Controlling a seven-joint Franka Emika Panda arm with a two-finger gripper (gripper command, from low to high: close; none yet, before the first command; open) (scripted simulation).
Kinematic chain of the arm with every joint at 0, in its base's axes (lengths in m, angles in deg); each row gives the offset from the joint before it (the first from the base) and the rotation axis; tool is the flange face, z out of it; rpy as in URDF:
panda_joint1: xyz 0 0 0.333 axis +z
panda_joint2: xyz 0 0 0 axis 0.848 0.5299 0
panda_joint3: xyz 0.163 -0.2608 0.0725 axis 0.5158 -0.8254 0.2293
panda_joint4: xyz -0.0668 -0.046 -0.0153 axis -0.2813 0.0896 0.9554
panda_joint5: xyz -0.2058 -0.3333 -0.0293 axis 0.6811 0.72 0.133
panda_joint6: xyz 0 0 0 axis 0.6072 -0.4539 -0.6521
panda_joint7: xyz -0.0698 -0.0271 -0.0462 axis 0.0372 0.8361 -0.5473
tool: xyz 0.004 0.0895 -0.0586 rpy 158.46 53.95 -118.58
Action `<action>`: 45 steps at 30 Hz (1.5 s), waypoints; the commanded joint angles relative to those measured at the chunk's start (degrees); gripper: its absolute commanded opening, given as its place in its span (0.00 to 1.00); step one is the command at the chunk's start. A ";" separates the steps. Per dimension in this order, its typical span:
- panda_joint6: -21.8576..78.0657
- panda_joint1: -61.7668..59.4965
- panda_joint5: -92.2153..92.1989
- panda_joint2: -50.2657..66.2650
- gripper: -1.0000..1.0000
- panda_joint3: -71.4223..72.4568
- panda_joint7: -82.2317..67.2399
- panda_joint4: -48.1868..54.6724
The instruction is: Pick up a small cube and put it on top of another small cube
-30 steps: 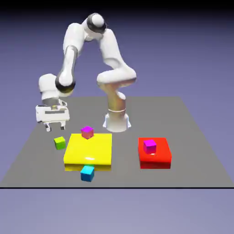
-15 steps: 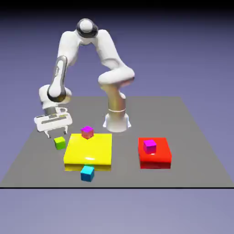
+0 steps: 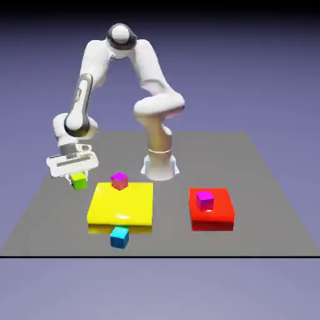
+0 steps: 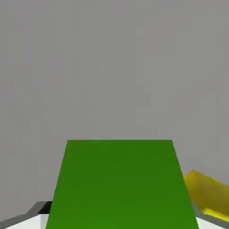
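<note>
Left of centre in the exterior view, the pincer (image 3: 76, 177) hangs from the white arm (image 3: 84, 103) with its jaws clenched on the lime-green cube (image 3: 79, 181), which sits between the finger tips just clear of the grey desk (image 3: 262, 181), judging by the gap beneath it. From the hand view the lime-green cube (image 4: 120, 183) fills the lower middle of the frame, hiding both finger tips, which fits a centred grip rather than a corner pinch. A sliver of the yellow block (image 4: 206, 193) shows at the lower right of that view.

Nearby, the flat yellow block (image 3: 121, 204) lies just right of the held cube, carrying a magenta-topped cube (image 3: 119, 180) at its far edge. The cyan cube (image 3: 119, 237), the landing spot, rests on the desk touching or just beside the yellow block's near edge, lower in the frame. Well apart to the right, a red block (image 3: 212, 211) bears another magenta-topped cube (image 3: 204, 200).

Since the cyan cube stands beside the lower yellow slab, the carry probably needs enough height to pass over that slab before coming down squarely
</note>
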 commanded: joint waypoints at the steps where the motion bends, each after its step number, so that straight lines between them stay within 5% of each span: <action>1: 1.06 -0.45 0.71 1.42 0.00 2.08 -2.38 0.97; 38: 38.30 -16.90 26.13 53.77 0.00 78.90 -90.81 36.95; 44: 29.56 -19.19 25.77 58.77 0.00 80.36 -91.30 32.86; 45: 29.56 -19.19 25.77 58.78 1.00 80.36 -91.30 32.86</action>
